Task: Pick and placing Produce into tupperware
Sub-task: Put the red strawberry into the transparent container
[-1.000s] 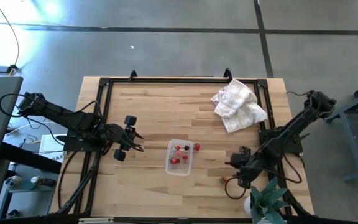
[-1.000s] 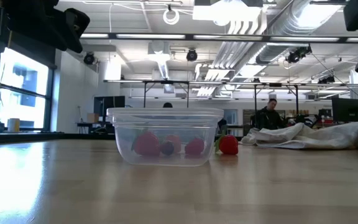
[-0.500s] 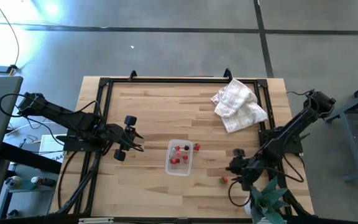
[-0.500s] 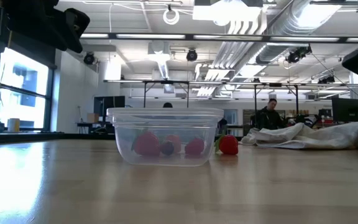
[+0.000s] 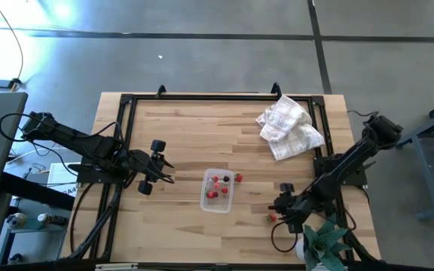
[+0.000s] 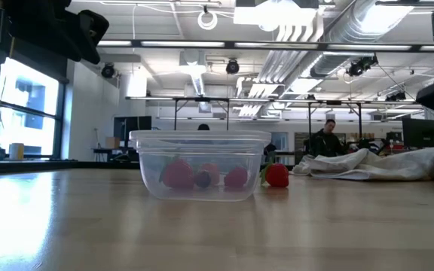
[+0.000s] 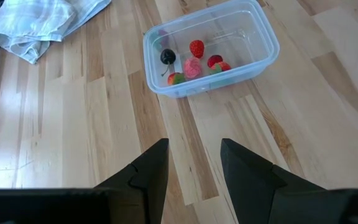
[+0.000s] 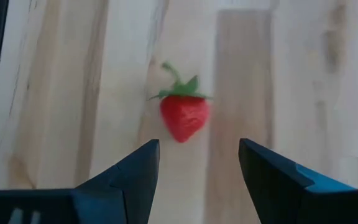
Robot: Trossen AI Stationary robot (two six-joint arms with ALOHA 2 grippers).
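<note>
The clear tupperware [image 5: 217,190] stands near the middle of the wooden table and holds several small red pieces of produce and one dark one [image 7: 168,57]. One red berry [image 5: 239,178] lies on the table just right of it, also seen in the low view [image 6: 277,175]. A strawberry with a green top [image 8: 185,116] lies on the table near the near right corner [image 5: 271,218]. My right gripper [image 8: 197,163] is open above it, its fingers either side and clear of it. My left gripper [image 7: 194,163] hangs open left of the tupperware, holding nothing.
A white checked cloth [image 5: 288,128] lies crumpled at the far right corner. A green plant [image 5: 324,242] stands at the near right corner beside my right arm. A black frame [image 5: 202,98] runs around the table. A person [image 6: 327,137] sits in the room beyond.
My right gripper has come down toward the strawberry near the table's near right corner, shifting a little to the left and rolling about its own axis. It has stayed open. The produce and the tupperware have not moved.
</note>
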